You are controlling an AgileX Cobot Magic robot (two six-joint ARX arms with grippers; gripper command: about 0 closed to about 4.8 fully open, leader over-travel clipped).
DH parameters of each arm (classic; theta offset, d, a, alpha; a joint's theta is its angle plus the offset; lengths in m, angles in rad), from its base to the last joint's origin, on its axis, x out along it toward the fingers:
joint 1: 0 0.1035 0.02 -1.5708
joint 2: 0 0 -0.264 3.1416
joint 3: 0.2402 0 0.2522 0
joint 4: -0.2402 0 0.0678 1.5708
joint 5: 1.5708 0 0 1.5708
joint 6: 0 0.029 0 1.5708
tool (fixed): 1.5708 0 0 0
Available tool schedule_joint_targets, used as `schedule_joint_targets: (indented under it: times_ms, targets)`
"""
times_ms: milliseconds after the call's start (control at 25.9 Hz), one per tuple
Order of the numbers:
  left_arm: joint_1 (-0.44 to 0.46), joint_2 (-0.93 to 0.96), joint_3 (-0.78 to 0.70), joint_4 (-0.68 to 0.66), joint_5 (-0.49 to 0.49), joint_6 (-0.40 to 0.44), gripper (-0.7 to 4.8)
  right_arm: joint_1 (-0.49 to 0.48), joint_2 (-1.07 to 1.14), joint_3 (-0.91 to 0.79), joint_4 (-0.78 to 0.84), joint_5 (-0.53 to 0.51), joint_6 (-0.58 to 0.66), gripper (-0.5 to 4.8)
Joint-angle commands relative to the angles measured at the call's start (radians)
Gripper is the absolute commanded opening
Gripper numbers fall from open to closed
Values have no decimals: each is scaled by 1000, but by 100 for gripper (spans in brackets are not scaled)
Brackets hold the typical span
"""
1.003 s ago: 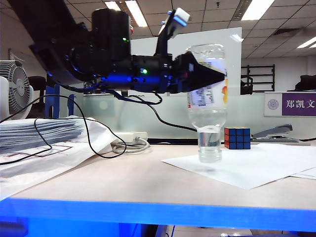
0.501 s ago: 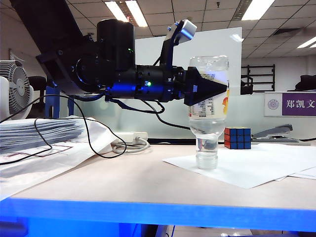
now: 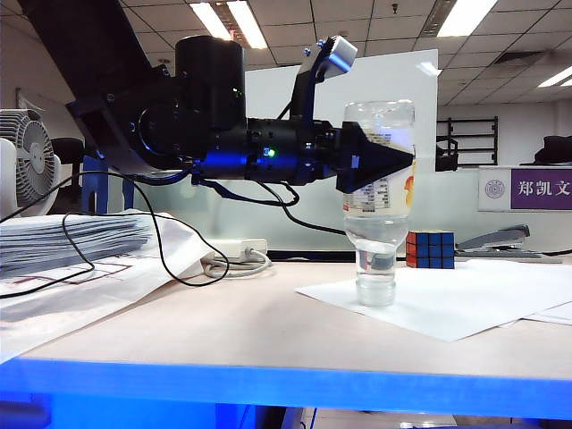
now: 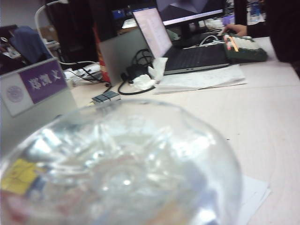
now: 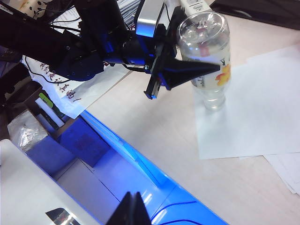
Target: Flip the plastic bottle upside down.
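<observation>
The plastic bottle [image 3: 379, 204] stands upside down, its clear cap resting on a white paper sheet [image 3: 465, 304] and its base pointing up. My left gripper [image 3: 407, 161] reaches in level from the left, with its black fingers flanking the bottle's labelled body [image 5: 206, 37]. The far finger is hidden behind the bottle, so no gap or contact shows. In the left wrist view the bottle's clear base [image 4: 122, 164] fills the lower left of the picture and hides the jaws. My right gripper [image 5: 133, 206] is shut on nothing, above the table's blue front edge and well apart from the bottle.
A Rubik's cube [image 3: 429, 249] and a stapler [image 3: 500, 241] lie behind the bottle. A newspaper stack [image 3: 71, 241], black cables, a power strip [image 3: 237, 255] and a fan [image 3: 22, 161] are at the left. A laptop [image 4: 187, 51] sits across the desk.
The left gripper lowered the bottle and straightened it, so its cap came down onto the paper. Over the last half second the bottle and arm barely moved.
</observation>
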Motion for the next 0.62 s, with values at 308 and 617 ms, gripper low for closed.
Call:
schedule_joint_targets:
  times_ms: [308, 617]
  targets:
    - [-1, 0, 1, 64, -4, -47, 442, 1, 0, 5, 14, -5, -15, -6]
    - [0, -1, 1, 175, -31, -119, 471, 1, 0, 5, 14, -5, -15, -6]
